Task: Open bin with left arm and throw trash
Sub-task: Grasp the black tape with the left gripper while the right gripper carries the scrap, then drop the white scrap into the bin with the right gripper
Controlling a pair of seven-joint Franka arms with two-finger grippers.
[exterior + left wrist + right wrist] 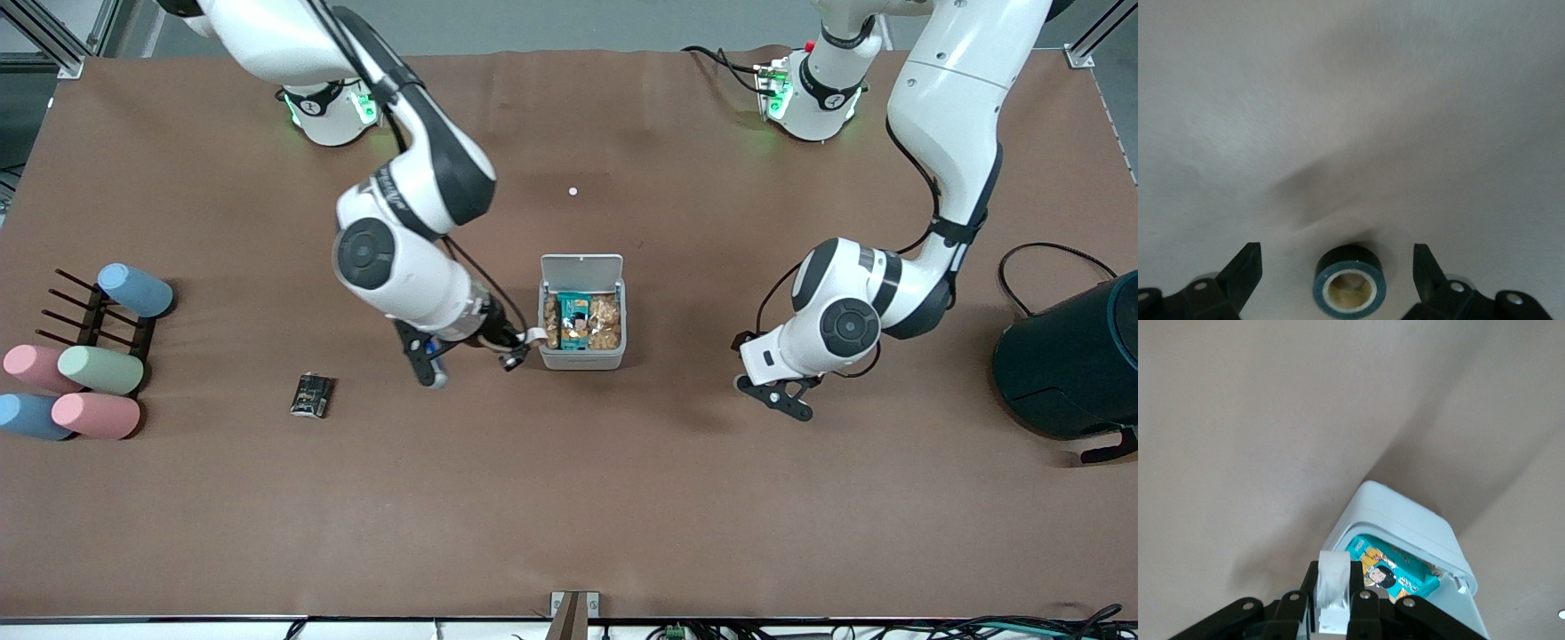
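The light-grey bin stands mid-table with its white lid swung up; a teal packet and brown snacks lie inside. My right gripper hangs beside the bin's rim, shut on a white paper scrap. The right wrist view shows the scrap pinched in my right gripper, with the bin just ahead. My left gripper is open, low over the table toward the left arm's end. In the left wrist view a dark tape ring lies between the fingers of my left gripper. A black printed packet lies on the table.
Pastel cylinders lie on and around a dark rack at the right arm's end. A big dark teal round container with a black cable stands at the left arm's end. A tiny white dot lies farther from the front camera than the bin.
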